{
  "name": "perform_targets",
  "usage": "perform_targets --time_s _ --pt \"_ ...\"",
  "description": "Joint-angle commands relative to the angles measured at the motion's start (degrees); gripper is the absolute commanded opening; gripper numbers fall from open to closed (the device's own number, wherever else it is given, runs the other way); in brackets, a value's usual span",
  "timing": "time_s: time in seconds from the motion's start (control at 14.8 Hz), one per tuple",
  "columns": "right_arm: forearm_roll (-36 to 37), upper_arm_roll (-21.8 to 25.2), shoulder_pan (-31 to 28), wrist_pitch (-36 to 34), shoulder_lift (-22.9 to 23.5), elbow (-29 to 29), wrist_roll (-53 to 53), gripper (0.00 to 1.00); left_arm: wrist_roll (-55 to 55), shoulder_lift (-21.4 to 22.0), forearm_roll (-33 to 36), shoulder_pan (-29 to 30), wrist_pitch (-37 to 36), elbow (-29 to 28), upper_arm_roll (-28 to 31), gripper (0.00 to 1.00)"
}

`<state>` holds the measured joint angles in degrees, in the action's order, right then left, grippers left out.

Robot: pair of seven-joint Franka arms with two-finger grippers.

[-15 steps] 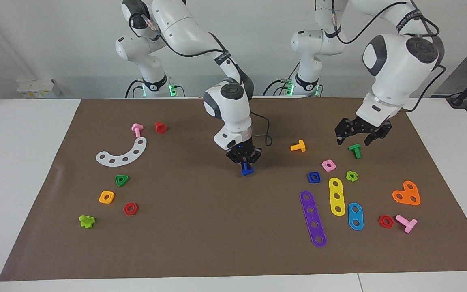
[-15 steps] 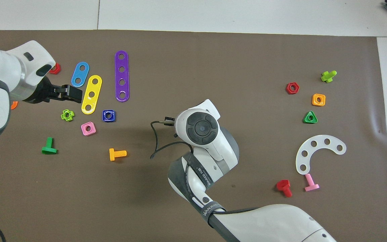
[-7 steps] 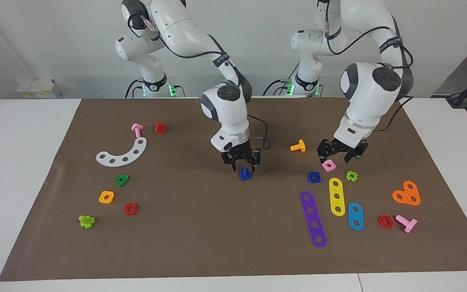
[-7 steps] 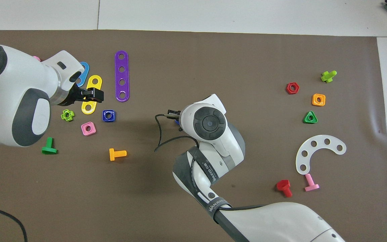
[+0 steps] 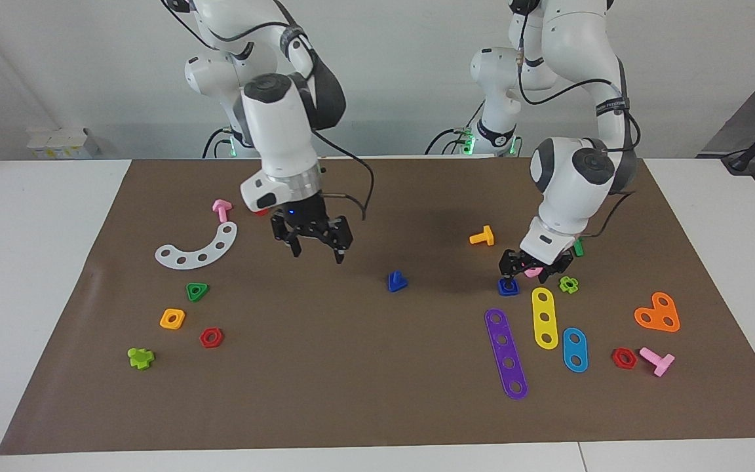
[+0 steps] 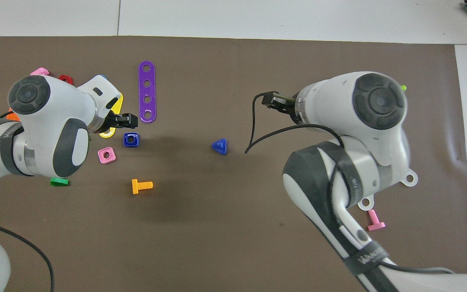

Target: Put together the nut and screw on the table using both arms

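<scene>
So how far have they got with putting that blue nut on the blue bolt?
About halfway, I'd judge. Done: the screw stands alone on its triangular head, stem up, mid-mat, and the open right gripper hangs empty in the air beside it. In hand: the left gripper is down at the nut, which lies on the mat. Left: lifting the nut and fitting it onto the stem.

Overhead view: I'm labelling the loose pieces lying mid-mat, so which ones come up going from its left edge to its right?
Pink square nut → blue nut → orange bolt → purple strip → blue screw.
</scene>
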<state>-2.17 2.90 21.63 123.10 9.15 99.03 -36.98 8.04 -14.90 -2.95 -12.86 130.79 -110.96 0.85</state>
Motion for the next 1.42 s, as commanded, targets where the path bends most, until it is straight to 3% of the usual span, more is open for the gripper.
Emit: perform_targets --time_s 0.0,0.27,0.68,1.22,1.35 --pt "0.1 -0.8 -6.8 -6.4 -5.4 1.5 9.5 1.0 1.0 -1.9 -0.1 -1.8 2.8 -1.1 0.9 0.8" --pt "0.1 -0.7 -14.3 -16.7 -10.3 0.0 18.9 1.0 0.6 -2.3 0.0 -2.0 8.5 -5.5 1.1 0.75" --pt "0.8 -0.4 -22.1 -35.4 -15.0 -7.4 28.7 1.0 0.6 -2.0 0.0 -2.7 6.6 -7.0 1.1 0.69" --pt "2.7 -0.5 -22.2 -36.8 -15.9 -6.8 29.2 1.0 0.6 -1.8 0.0 -3.0 4.0 -6.8 1.2 0.56" --pt "2.7 -0.5 -22.5 -36.8 -16.4 -6.1 29.3 1.0 0.6 -1.8 0.0 -3.0 3.6 -6.4 1.2 0.47"
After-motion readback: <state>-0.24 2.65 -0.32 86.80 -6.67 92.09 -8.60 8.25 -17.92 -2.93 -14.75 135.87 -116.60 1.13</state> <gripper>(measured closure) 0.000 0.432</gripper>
